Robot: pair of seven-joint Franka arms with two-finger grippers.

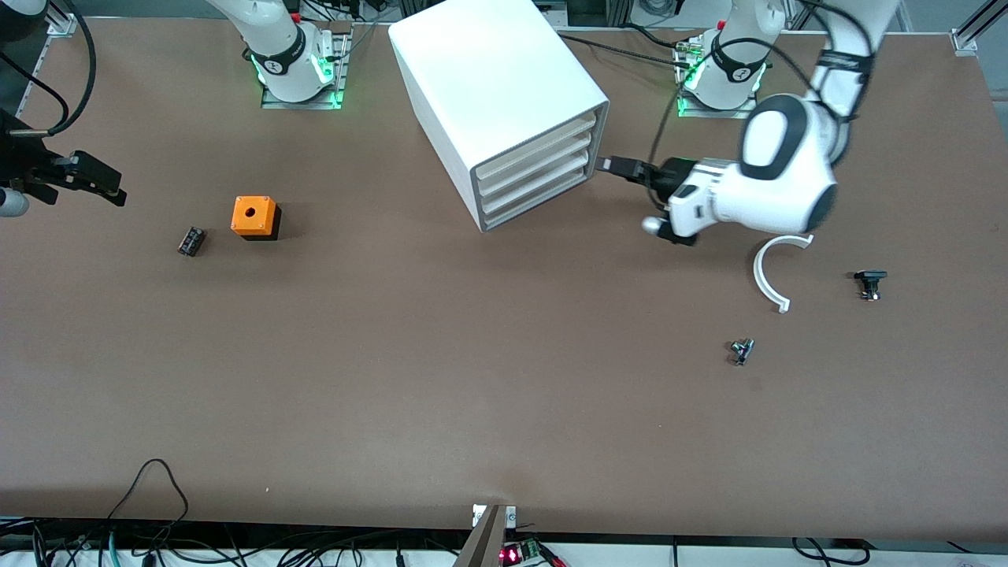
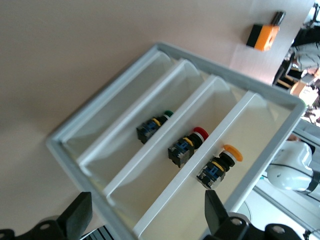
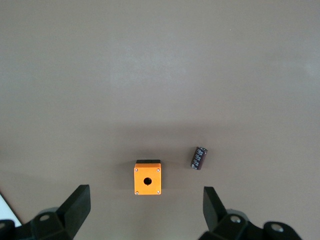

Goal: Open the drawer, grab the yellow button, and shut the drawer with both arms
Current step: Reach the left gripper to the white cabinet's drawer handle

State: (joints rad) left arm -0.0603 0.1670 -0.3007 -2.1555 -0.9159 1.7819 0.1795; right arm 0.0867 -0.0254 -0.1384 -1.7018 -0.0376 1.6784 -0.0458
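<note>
Left gripper (image 1: 606, 164), fingers spread and empty, faces the cabinet (image 1: 496, 94); right gripper (image 1: 106, 187) waits wide open, partly cropped.

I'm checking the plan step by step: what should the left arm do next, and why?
Probably ease the left gripper forward into the top compartment, ready to grasp the orange-capped button. It hangs open just in front of the cabinet, whose compartments are all open. The orange-capped button lies inside that compartment. The right gripper waits open near the orange cube.
</note>
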